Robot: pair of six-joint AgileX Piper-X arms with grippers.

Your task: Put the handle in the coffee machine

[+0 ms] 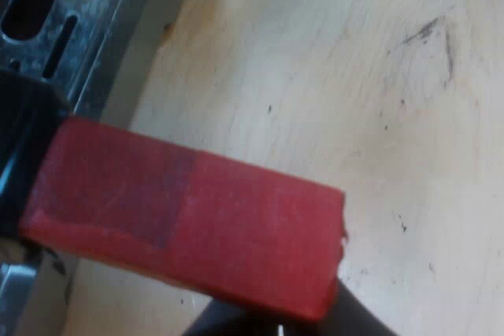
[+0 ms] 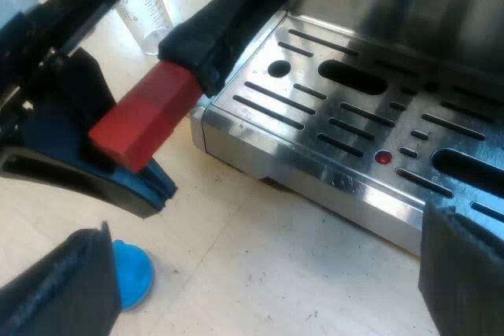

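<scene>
Left wrist view: one handle (image 1: 189, 210) shows close up. Its red end (image 1: 236, 226) lies slantwise above the pale wooden worktop (image 1: 354, 76). The dark part of the handle starts at the red block's far side, by the edge of the drip tray (image 1: 71, 13) of the espresso machine (image 1: 47, 45). Three dark slots in the tray can be counted here.

Right wrist view: the same single handle slants down over one corner of the steel drip tray, and its red end juts past that corner above the worktop. I cannot tell whether the dark part touches the tray. My left gripper (image 2: 71, 116) is right at the red end, and I cannot tell from either view whether it grips the handle. My right gripper (image 2: 268, 273) is spread wide and holds nothing, and its two black fingers (image 2: 67, 285) stand well apart above the worktop, off the tray's long edge. One blue tamper (image 2: 134, 273) lies on the worktop just beside one of those fingers. One measuring glass (image 2: 146, 5) stands on the worktop beyond the handle, near the tray's short edge. One small red dot (image 2: 383, 157) sits among the tray's slots.
</scene>
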